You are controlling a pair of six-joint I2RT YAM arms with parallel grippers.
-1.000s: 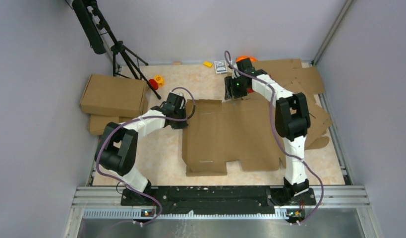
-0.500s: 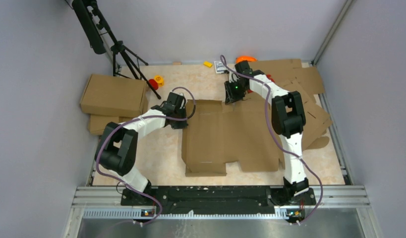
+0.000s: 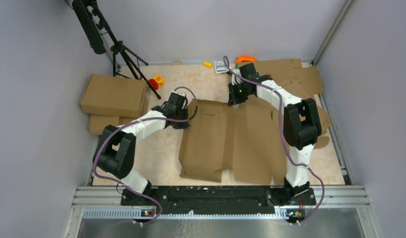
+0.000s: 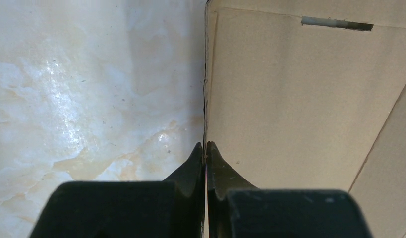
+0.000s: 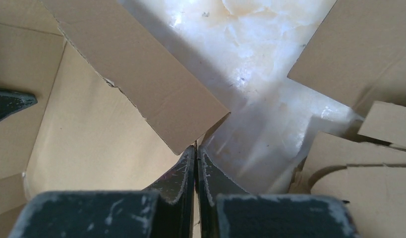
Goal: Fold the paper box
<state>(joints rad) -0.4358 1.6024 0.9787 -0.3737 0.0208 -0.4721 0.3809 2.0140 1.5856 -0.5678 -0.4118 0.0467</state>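
Left gripper (image 4: 205,147) pinched paper box (image 3: 215,136) side edge, right gripper (image 5: 196,150) clamped far flap (image 5: 141,84) corner — we judged: raise both together, slowly, crease straight.

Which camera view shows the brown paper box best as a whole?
The top external view: only it shows nearly the whole paper box. The left wrist view shows only one edge and a slot. The right wrist view shows only a flap and part of the inside.

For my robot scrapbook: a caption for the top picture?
Left gripper and right gripper pinch the unfolded paper box.
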